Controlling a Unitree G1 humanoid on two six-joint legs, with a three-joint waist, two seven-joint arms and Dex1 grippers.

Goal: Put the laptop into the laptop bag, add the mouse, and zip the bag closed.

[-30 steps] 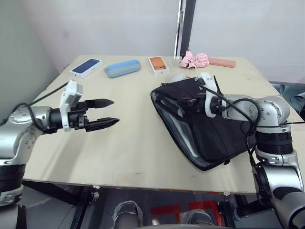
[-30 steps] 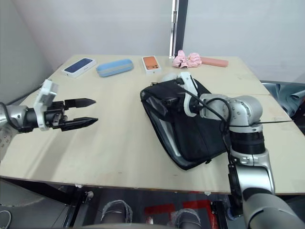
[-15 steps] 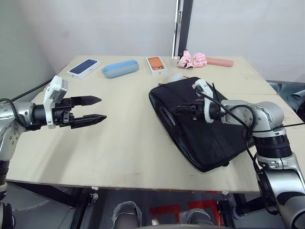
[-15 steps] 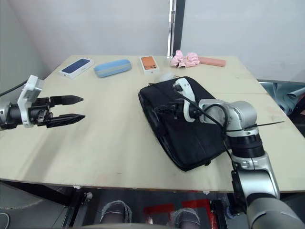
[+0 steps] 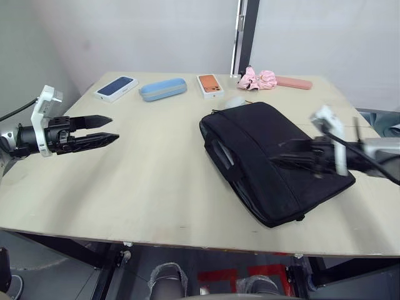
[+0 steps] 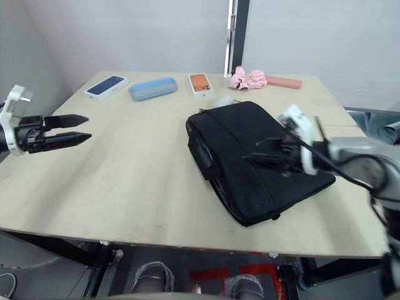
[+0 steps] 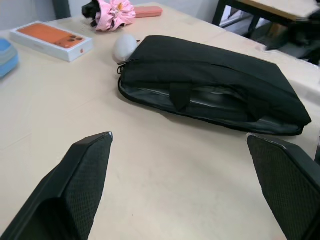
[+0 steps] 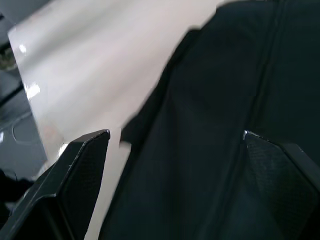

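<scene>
Left hand (image 5: 103, 129) hovers over the left part of the table (image 5: 156, 181), its two black fingers spread apart and holding nothing, well apart from the laptop bag (image 5: 275, 159). Right hand (image 6: 259, 156) hangs just above the bag's top face, fingers parted and empty. The black bag lies flat on the right half of the table, its long edge gaping open with a grey sliver that may be the laptop showing inside (image 7: 210, 102). A small white mouse (image 7: 125, 46) rests on the table touching the bag's far corner. Farther back sit an orange phone box (image 5: 209, 85) and a blue case (image 5: 162, 89).
</scene>
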